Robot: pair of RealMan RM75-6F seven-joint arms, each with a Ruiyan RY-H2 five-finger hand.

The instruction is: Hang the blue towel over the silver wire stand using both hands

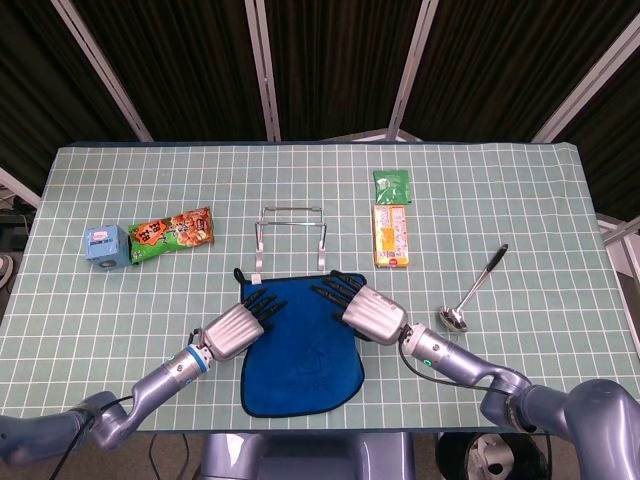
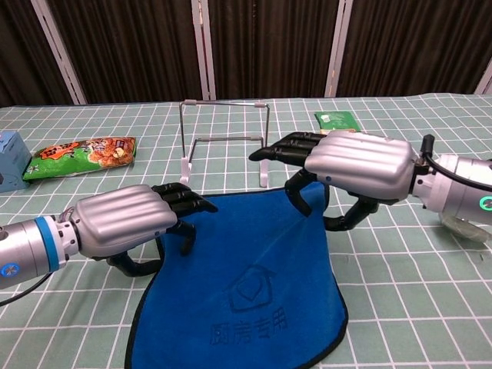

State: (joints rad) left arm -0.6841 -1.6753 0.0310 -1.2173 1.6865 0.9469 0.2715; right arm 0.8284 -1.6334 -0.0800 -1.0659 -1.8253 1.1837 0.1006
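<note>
- Head view, far left: a blue box (image 1: 105, 243) sits on the table (image 1: 520, 180), with an orange-and-green snack bag (image 1: 172, 232) just beside it.
- Left hand (image 2: 127, 219) is low over the towel's left top corner, fingers curled down onto the cloth; whether it really grips the corner, I cannot tell.
- Towel (image 1: 299, 345) lies on the table at the near edge, between the two hands, its top edge slightly raised at the right corner.
- Stand (image 1: 290, 238) is upright just behind the towel, apart from it.
- Right hand (image 2: 355, 165) pinches the towel's right top corner between thumb and fingers.
- Green packet (image 1: 393, 185) and yellow packet (image 1: 391, 236) lie right of the stand.
- Ladle (image 1: 474, 289) lies far right.
</note>
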